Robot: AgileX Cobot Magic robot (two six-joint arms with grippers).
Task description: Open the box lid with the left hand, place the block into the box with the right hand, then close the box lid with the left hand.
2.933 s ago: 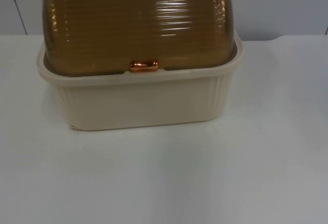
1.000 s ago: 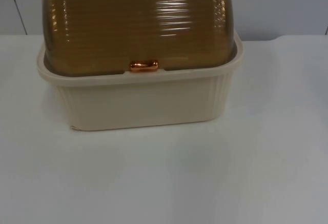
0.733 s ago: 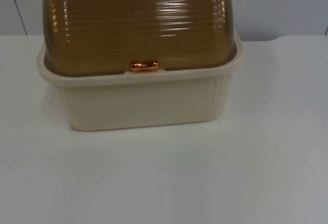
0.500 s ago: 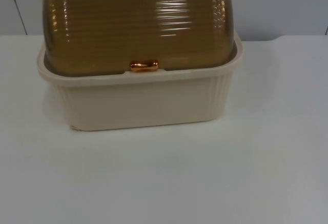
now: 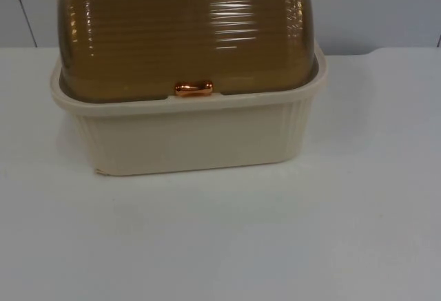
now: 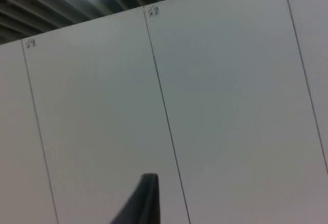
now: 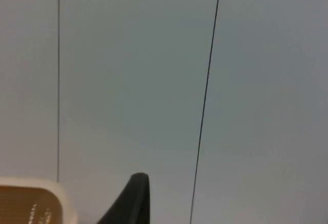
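Cream box (image 5: 186, 136) with amber lid (image 5: 186, 32) closed, both tools raised facing partition wall (image 6: 230, 106), finger spread untellable.

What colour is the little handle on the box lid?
Shiny copper-orange handle, set against the brown see-through lid; clearest in the top view.

The box (image 5: 186, 132) has its amber lid (image 5: 186, 32) cut off by the frame's upper edge; contents behind the ribbed tint (glare at upper right) cannot be made out. One black fingertip (image 6: 146, 201) of the left gripper is cropped at the frame edge.
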